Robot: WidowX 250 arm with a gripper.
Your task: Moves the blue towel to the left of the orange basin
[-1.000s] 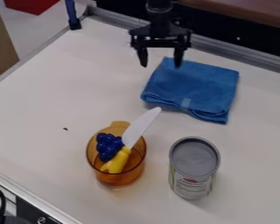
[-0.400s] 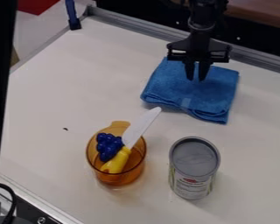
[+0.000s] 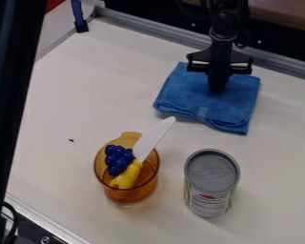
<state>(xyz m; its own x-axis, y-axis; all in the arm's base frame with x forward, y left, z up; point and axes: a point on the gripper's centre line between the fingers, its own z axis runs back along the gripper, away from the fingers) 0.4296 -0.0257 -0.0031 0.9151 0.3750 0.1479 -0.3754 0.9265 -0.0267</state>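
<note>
The pale worktop (image 3: 66, 105) runs back to a metal edge (image 3: 161, 33), and at the view's left a tall dark shape (image 3: 12, 95) has come in across it since 1 second ago, standing farther in now than in the middle picture. Next comes the orange basin (image 3: 142, 191), in the same place throughout, holding blue grapes (image 3: 118, 158) and a toy knife (image 3: 150, 138) whose white blade leans out over the rim toward the back right. The blue towel (image 3: 180, 95) lies folded flat behind the basin and to its right, apart from it, its outline unchanged across the 3 pictures. A grey-topped can (image 3: 211, 178) stands upright in front of the towel, to the basin's right

The real change is at the tool (image 3: 217, 90). It hung with its 2 fingers wide apart near the towel's back left corner; it then moved right over the cloth with only a narrow gap between them, and now they are pressed together at the towel's back part. Whether a fold is caught I cannot tell. That suggests the grasp is being made, with the carry yet to come. A small lift would test the hold; a path high over the knife and basin should then keep the cloth from snagging on its way left
</note>
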